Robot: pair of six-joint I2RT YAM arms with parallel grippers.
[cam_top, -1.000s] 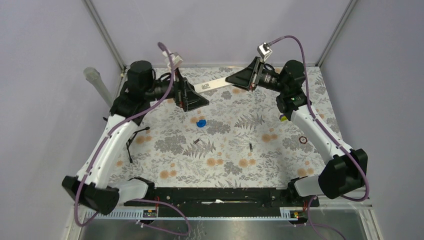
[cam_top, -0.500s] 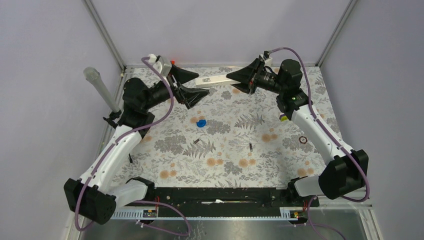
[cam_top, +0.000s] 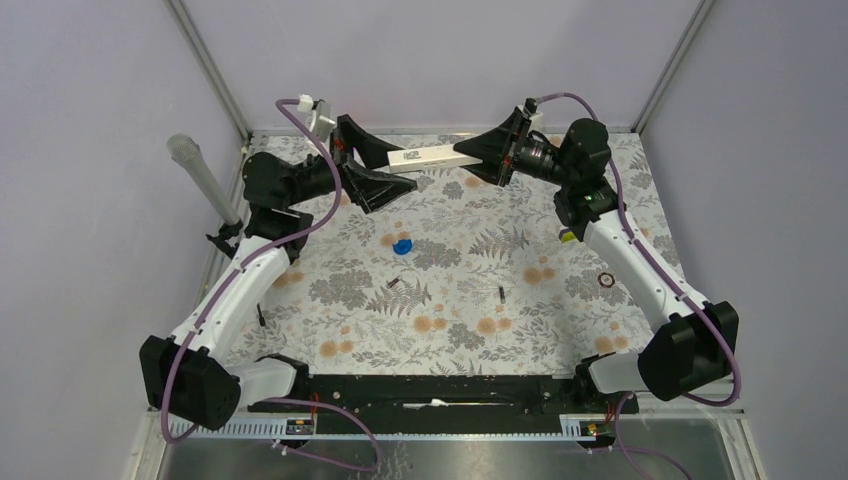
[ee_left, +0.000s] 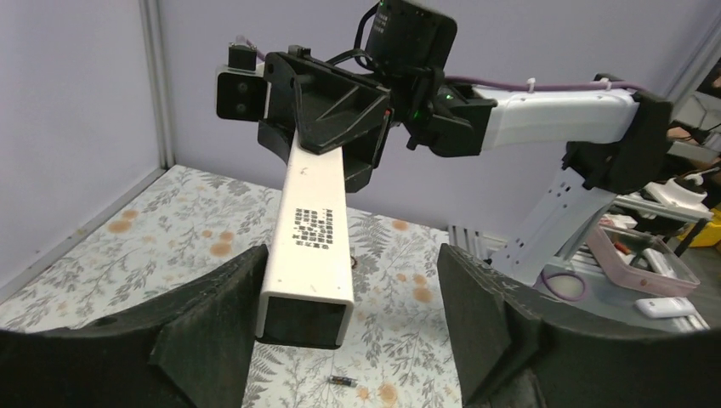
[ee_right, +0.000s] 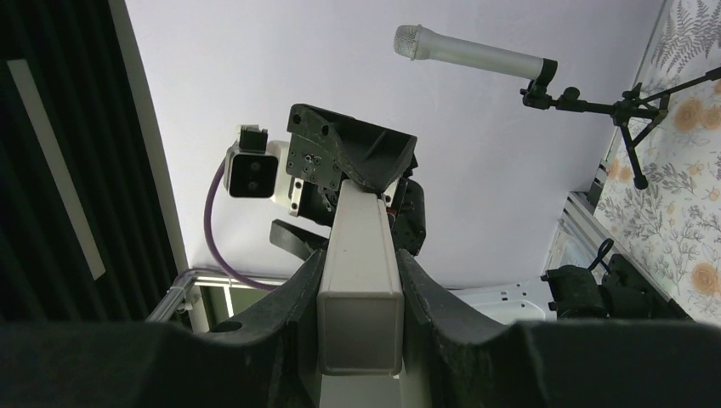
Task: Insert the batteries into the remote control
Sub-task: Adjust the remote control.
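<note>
The left gripper, jaws wide and empty, has swung up to straddle the free end of the remote control, which the right gripper clamps aloft at 12 o'clock. A shared hold looks near; the batteries lie unloaded toward 6 o'clock.

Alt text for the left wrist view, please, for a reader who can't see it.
The right hand grips the far end of the white remote control, holding it in the air with its near end between the wide-open fingers of the left hand. Below, one small dark battery lies on the floral table.
</note>
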